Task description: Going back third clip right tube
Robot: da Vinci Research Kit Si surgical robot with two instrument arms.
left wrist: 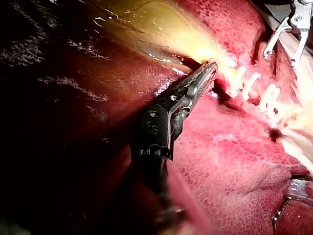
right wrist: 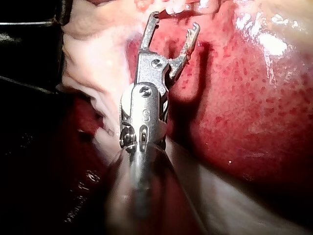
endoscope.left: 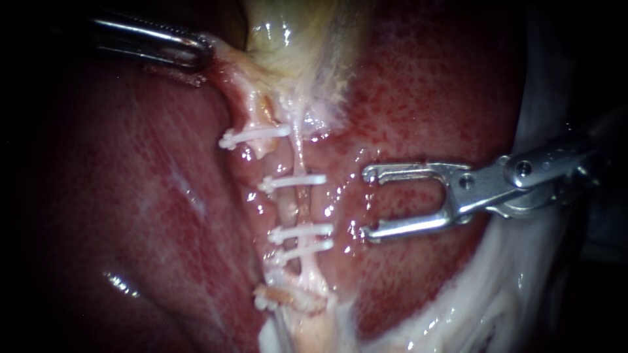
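Several white clips (endoscope.left: 299, 233) sit across pale tubes (endoscope.left: 299, 153) that run down from the yellowish gallbladder (endoscope.left: 294, 39) between the red liver lobes. My right instrument (endoscope.left: 370, 202) stands to the right of the clips, a short gap away, with its jaws wide open and empty. In the right wrist view its open jaws (right wrist: 173, 27) point at the clips (right wrist: 176, 9) just ahead. At the upper left, my left instrument (endoscope.left: 201, 55) is shut on a pale flap of gallbladder tissue. The left wrist view shows the same hold (left wrist: 210, 68), with the clips (left wrist: 249, 85) beyond its tip.
Liver (endoscope.left: 131, 196) fills the left side and continues behind the right instrument (endoscope.left: 425, 98). White wet tissue (endoscope.left: 497, 287) lies along the lower right under the right shaft. My right instrument (left wrist: 283, 36) shows far ahead in the left wrist view.
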